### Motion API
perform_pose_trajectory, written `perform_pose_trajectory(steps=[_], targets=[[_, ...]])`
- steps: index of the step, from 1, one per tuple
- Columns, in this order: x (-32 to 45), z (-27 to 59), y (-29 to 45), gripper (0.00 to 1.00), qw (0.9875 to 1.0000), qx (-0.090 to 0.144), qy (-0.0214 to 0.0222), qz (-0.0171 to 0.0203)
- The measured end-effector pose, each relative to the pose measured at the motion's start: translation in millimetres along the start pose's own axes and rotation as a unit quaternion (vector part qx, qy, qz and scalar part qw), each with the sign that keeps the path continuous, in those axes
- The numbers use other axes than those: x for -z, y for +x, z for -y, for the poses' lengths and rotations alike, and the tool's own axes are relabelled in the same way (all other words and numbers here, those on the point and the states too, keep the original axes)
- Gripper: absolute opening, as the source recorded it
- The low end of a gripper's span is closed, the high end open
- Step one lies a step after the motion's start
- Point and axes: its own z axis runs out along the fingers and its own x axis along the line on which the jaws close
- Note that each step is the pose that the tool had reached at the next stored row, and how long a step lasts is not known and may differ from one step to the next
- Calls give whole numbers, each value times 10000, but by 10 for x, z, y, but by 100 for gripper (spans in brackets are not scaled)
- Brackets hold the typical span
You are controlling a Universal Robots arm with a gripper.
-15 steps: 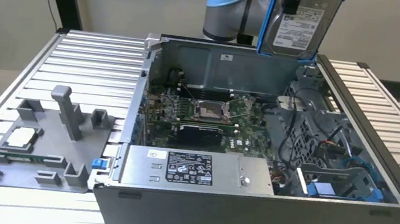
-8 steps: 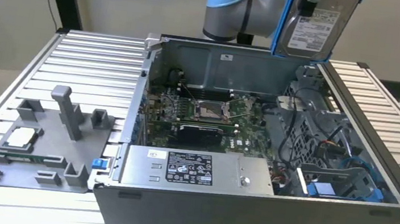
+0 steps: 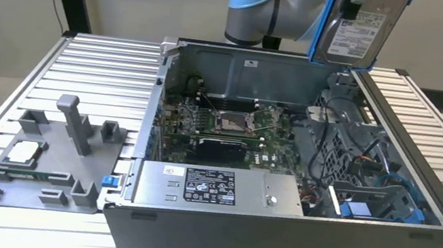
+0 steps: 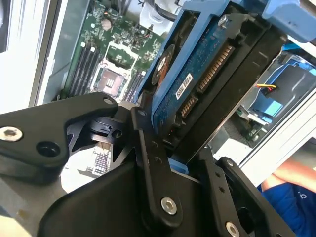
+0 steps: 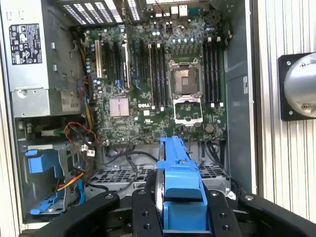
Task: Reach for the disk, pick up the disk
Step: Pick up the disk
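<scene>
- Disk (image 3: 360, 27) held aloft at the upper right of the exterior view, above the rear wall of the open computer case (image 3: 274, 245), label side facing the camera, blue bracket running down its edge.
- Gripper (image 4: 173, 148) clamped on the disk in the second wrist view, black fingers (image 4: 148, 163) pressed against the bracket, blue circuit board and connector side of the drive exposed.
- Seen edge-on in the first wrist view, with the blue bracket between the gripper's black links, low in the frame at centre.
- Motherboard (image 5: 163, 74) with empty processor socket (image 5: 185, 81) lying well below the lifted drive.
- Grey power supply (image 3: 213, 189) at the case's near edge.
- Grey parts tray (image 3: 39, 165) on the slatted table (image 3: 94, 58), lower left of the exterior view.
</scene>
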Motion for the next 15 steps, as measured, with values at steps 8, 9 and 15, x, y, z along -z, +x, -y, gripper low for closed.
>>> perform_pose_trajectory(steps=[8,9,15], targets=[[0,5,0,0,10000,0,0,0],[0,5,1,0,10000,0,0,0],[-1,13,78,0,10000,0,0,-1]])
